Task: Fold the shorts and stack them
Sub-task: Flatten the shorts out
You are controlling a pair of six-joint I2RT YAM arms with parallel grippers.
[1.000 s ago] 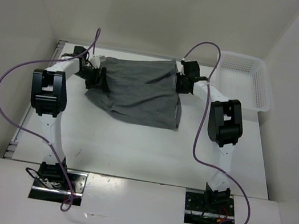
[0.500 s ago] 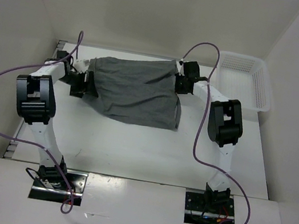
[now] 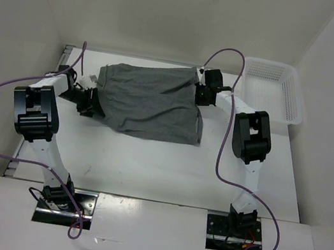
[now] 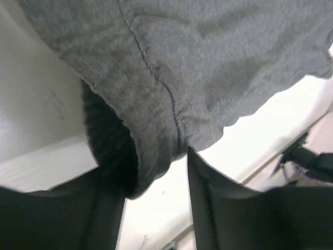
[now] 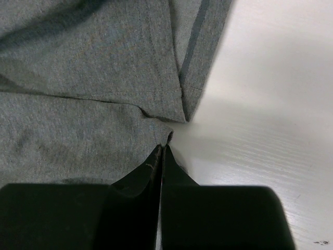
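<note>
Shorts (image 3: 151, 101) spread at upper centre of the table (image 3: 148, 160).
Their right edge is pinched by the closed right gripper (image 3: 199, 94); the left hem is straddled by the half-open left gripper (image 3: 94, 106); open table is seen below.

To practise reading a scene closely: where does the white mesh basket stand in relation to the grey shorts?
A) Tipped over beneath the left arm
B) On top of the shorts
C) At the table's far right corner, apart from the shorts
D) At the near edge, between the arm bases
C: the top view shows the basket at the far right corner of the table, with bare tabletop between it and the shorts.
</note>
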